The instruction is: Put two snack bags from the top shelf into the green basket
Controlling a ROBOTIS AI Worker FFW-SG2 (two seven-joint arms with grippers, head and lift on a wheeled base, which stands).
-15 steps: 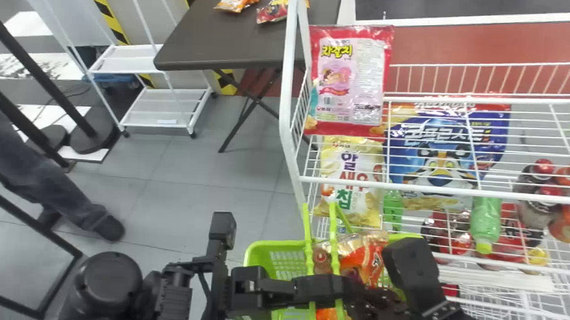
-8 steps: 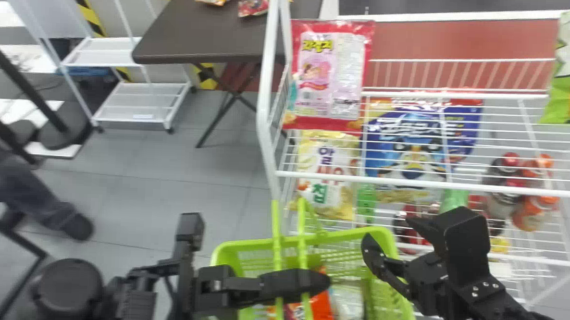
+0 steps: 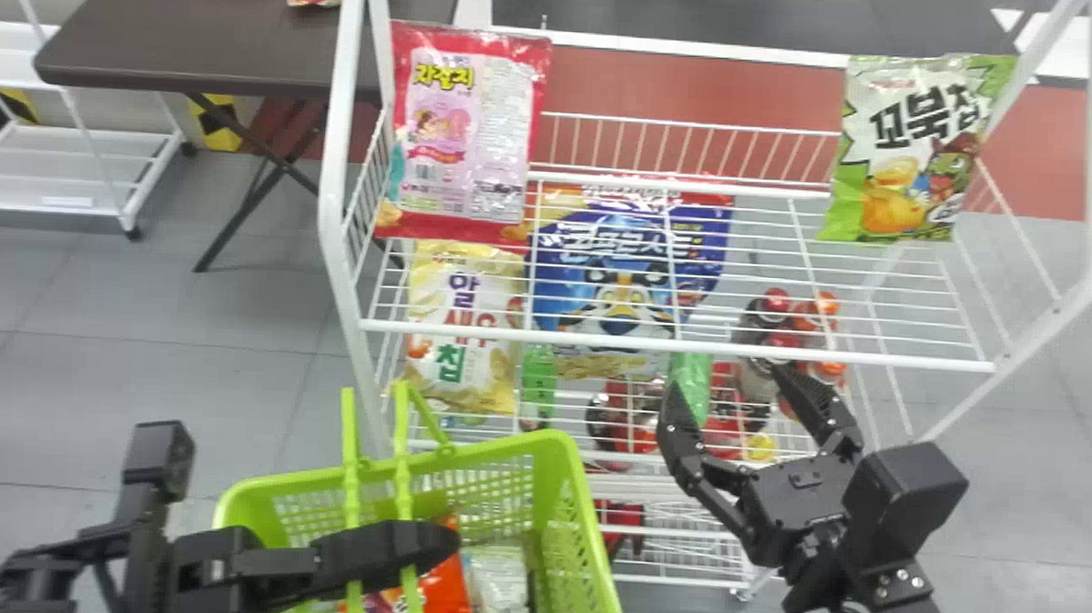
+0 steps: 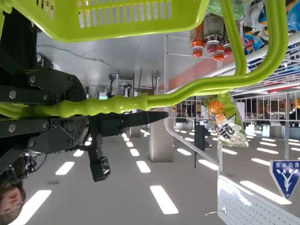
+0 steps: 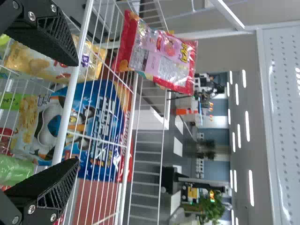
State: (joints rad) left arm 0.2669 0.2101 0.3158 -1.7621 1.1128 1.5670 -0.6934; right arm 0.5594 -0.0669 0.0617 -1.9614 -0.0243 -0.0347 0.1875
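pictured with glossy, crinkled film on the red-and-pink snack bag (image 3: 471, 128), the green-and-white snack bag (image 3: 912, 157) and the blue snack bag (image 3: 622, 255). shown in smooth, shiny moulded plastic on the green basket (image 3: 554, 450), slotted through its walls, and on its tubular handle (image 4: 187, 90), set against glossy white-coated metal wire on the shelf rack (image 3: 673, 347). seen with matt black, ribbed faces on the fingers of the right gripper (image 3: 734, 388), in contrast to the smooth, dull top of the dark brown table (image 3: 226, 35) and the translucent plastic of the green bottle (image 3: 690, 377).
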